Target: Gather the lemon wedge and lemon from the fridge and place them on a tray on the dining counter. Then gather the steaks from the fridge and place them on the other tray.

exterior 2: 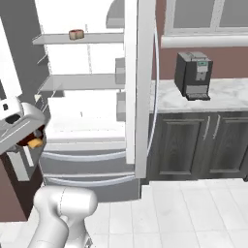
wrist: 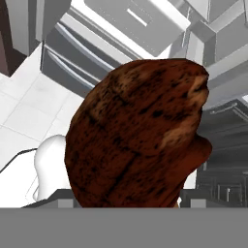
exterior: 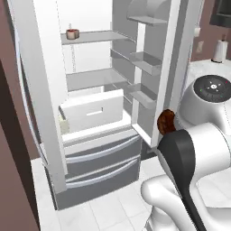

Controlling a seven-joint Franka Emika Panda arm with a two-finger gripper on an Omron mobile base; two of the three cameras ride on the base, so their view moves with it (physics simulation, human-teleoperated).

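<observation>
A dark brown seared steak (wrist: 138, 133) sits right in front of the hand camera and hides the fingertips. In the left base view the same steak (exterior: 166, 122) peeks out behind my arm, in front of the open fridge (exterior: 97, 81) and outside it. My gripper (exterior 2: 30, 139) is at the left edge of the right base view, shut on the steak (exterior 2: 38, 131). A small brown round item (exterior: 72, 33) stands on the fridge's top shelf (exterior 2: 75, 34); I cannot tell what it is. No lemon, wedge or tray is in view.
A white fridge drawer (exterior: 92, 110) is pulled out above the grey freezer drawers (exterior: 101, 158). The right fridge door (exterior: 146, 63) with its shelves stands open close to my arm. A coffee machine (exterior 2: 193, 75) stands on the marble counter (exterior 2: 227, 94), and a paper towel roll (exterior: 219, 50) at the far right.
</observation>
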